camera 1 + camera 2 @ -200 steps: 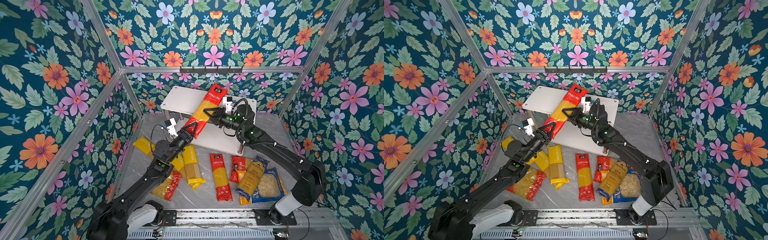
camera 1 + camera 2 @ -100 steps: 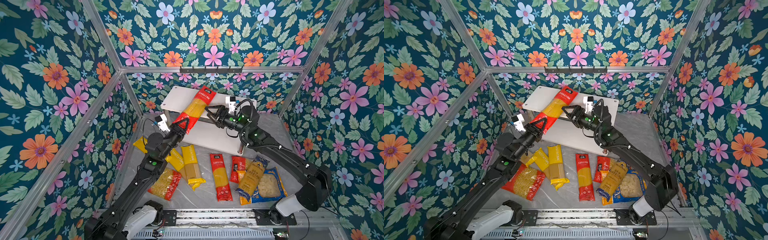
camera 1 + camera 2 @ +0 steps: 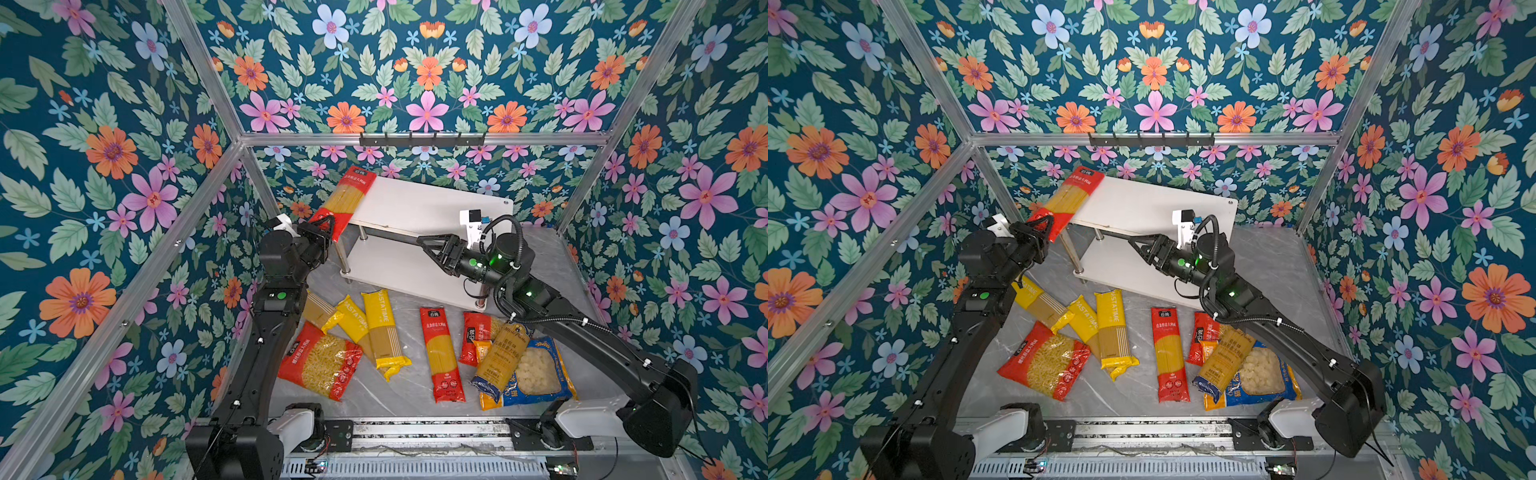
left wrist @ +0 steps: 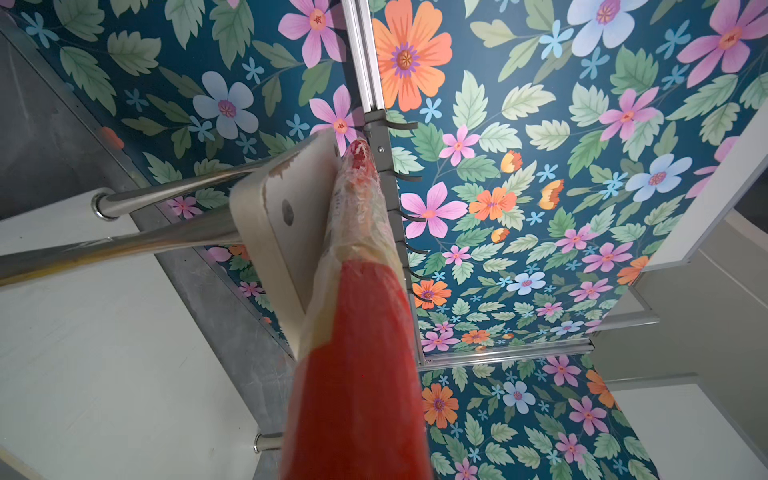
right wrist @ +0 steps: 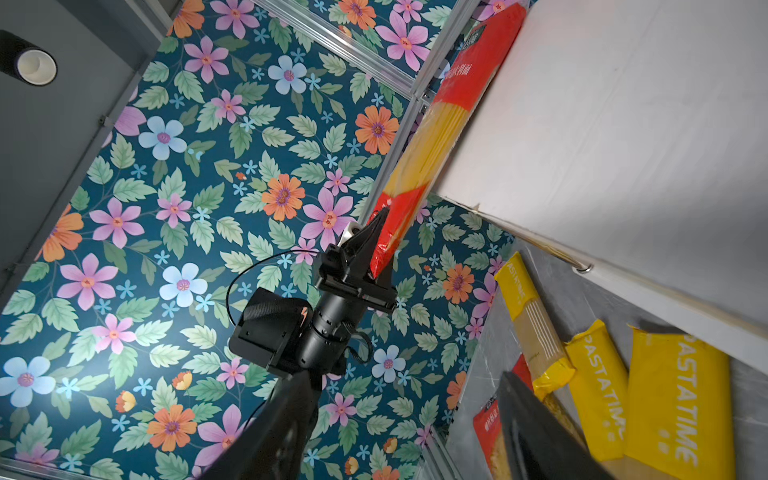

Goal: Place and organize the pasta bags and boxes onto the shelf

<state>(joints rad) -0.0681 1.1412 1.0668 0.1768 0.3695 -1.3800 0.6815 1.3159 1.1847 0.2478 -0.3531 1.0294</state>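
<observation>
Red spaghetti pack rests slantwise along the left edge of the shelf top, its lower end pinched by the left claw; right claw spread, empty; eight other packs await on the table

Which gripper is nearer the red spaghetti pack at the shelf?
Left: left gripper clamps the red spaghetti pack by its lower end; right gripper, open, sits apart by the shelf front.

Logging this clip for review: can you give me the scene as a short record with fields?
left end effector: shut on lower end of red spaghetti pack
right end effector: open, empty, in front of shelf
held pack: lies along top tier's left edge, lower end overhanging
other packs: eight, flat on table
</observation>
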